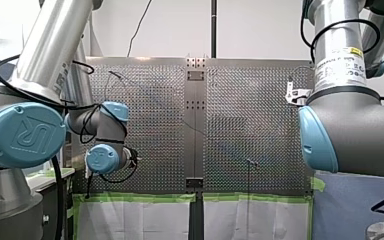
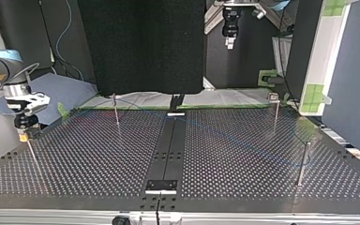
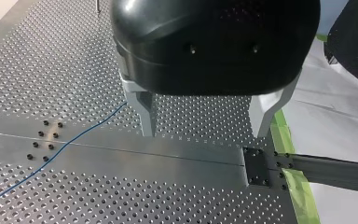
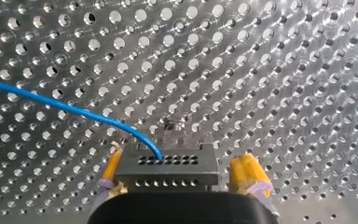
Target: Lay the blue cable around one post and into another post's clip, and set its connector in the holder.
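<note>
At the table's side edge, the connector [image 4: 168, 175], merely straddled by the parted right hand [image 4: 179, 161], could be dragged askew by the blue cable [image 4: 51, 101].

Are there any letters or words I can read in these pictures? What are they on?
"UR": logo on the big round blue cap of my left arm's joint, front view, tilted.
"UR": probably the same logo on the smaller round blue cap beside it, blurry.
White and yellow label on my right arm's grey tube: print too small to read.
Other views: no writing.
</note>
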